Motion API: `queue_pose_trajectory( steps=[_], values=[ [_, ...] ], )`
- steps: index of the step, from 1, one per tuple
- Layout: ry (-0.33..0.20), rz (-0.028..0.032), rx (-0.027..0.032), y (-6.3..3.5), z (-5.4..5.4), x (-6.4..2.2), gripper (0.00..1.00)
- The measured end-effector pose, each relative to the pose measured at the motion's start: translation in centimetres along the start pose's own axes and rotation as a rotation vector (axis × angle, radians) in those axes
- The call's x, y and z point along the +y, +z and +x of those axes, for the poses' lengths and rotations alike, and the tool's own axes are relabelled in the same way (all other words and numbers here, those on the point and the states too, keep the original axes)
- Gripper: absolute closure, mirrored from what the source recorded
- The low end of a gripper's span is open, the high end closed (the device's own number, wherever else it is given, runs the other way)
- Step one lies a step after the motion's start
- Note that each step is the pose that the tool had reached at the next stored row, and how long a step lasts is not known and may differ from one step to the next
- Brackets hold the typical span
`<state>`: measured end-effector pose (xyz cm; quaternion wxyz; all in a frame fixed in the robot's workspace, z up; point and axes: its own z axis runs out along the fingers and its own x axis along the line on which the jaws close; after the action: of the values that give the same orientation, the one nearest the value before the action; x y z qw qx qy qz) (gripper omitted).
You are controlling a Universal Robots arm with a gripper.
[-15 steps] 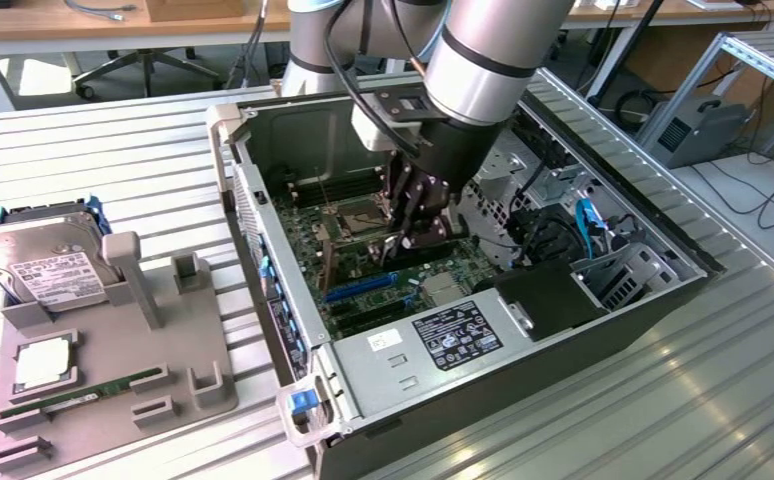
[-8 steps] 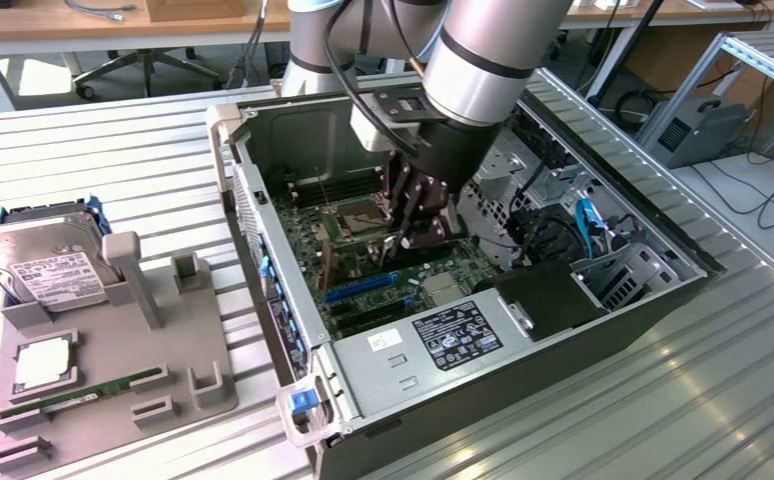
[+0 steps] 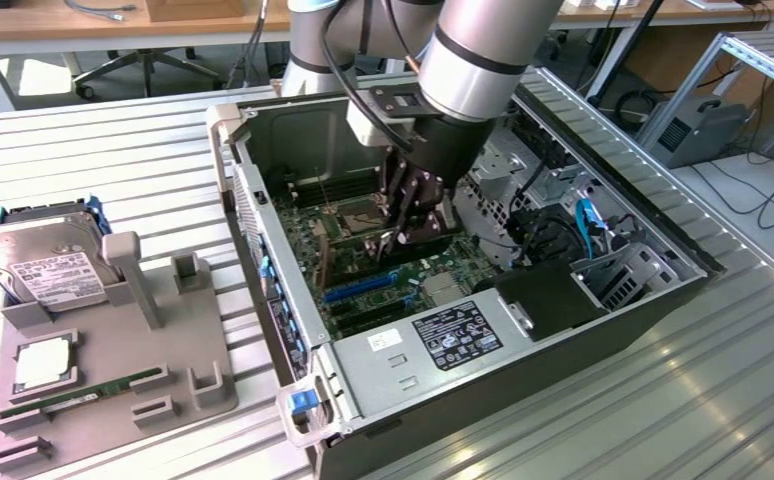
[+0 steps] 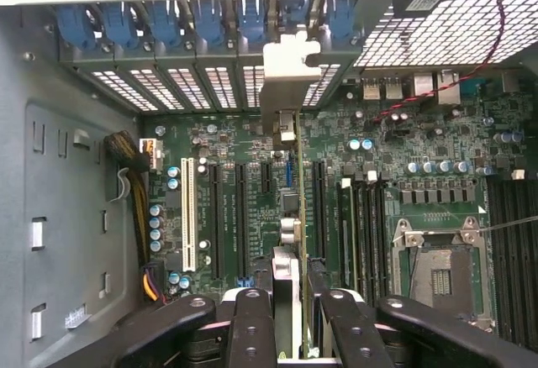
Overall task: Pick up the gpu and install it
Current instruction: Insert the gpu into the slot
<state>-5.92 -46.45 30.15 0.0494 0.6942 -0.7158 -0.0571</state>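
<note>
Nearest the wrist camera, the gripper (image 4: 290, 322) has its jaws partly closed on the gpu (image 4: 296, 217), which stands on edge between them, running away toward the rear slot panel. Its silver bracket (image 4: 286, 78) is still short of the blue slot latches (image 4: 252, 19) at the back of the case. Below the card lies the motherboard (image 4: 244, 217) with its black expansion slots, and off to one side the empty CPU socket (image 4: 437, 271).

In the exterior view, the arm reaches down into the open computer case (image 3: 401, 350) lying on the slatted worktop (image 3: 707, 400); a gray parts tray (image 3: 107, 380) with a hard drive (image 3: 34, 260) lies well apart at that view's left.

The risk, as I judge it: if the card's edge is not lined up with its slot, pressing could bend the card or jam the bracket against the rear panel. A thin-edge grip could also let it tilt.
</note>
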Motion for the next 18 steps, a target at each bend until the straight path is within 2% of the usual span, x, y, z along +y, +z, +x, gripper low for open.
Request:
queue_pose_trajectory(
  steps=[13,16,18],
  values=[
    [0.0,-0.0001,0.0001,0.3,-0.1,0.31,0.73],
    [0.0,-0.0001,0.0002,0.79,-0.4,0.79,0.73],
    [0.0,-0.0001,0.0001,1.5,-0.5,1.21,0.73]
  ],
)
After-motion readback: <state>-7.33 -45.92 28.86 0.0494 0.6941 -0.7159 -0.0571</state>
